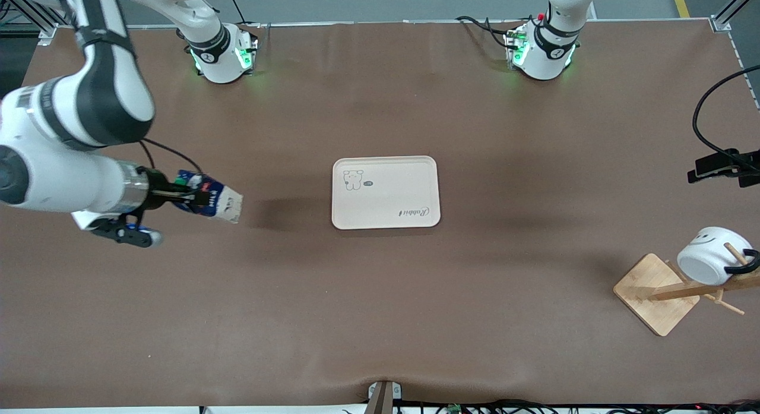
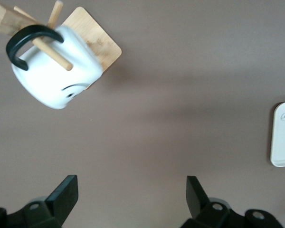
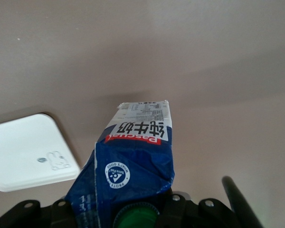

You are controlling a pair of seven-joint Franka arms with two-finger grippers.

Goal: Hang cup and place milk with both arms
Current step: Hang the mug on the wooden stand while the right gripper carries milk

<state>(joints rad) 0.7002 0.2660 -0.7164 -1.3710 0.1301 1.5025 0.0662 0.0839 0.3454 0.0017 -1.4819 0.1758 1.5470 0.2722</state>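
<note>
Table (image 1: 380, 319): a brown-covered surface carried everything; the two arm bases stood along its edge farthest from the front camera.
Right arm (image 1: 77, 135): it reached out over the table at its own end, with the forearm roughly level above the brown cover.
Left arm (image 1: 549, 40): only its base, lowest links and gripper showed in the front view, the gripper at the picture's right edge.
Tray (image 1: 386, 192): a cream rectangle with rounded corners, a small bear drawing and a script word, lay flat near the middle of the table; nothing rested on it.
Cup rack (image 1: 656, 292): a wooden stand on a square base stood at the left arm's end of the table, nearer the front camera than the tray, its pegs sticking out.
Cup (image 1: 706, 255): the white mug with the black smile hung tilted on the rack, a peg (image 2: 52, 52) passing through its black handle.
Milk (image 1: 214, 201): the carton was up in the air, tipped on its side with the white bottom pointing toward the tray, over bare table between the right arm's end and the tray.
Right gripper (image 1: 193, 195): clenched on the milk at its dark blue upper part, close to the green cap (image 3: 135, 216).
Left gripper (image 2: 132, 192): released, fingers (image 2: 64, 192) spread wide with nothing between them, over bare table near the cup rack.
</note>
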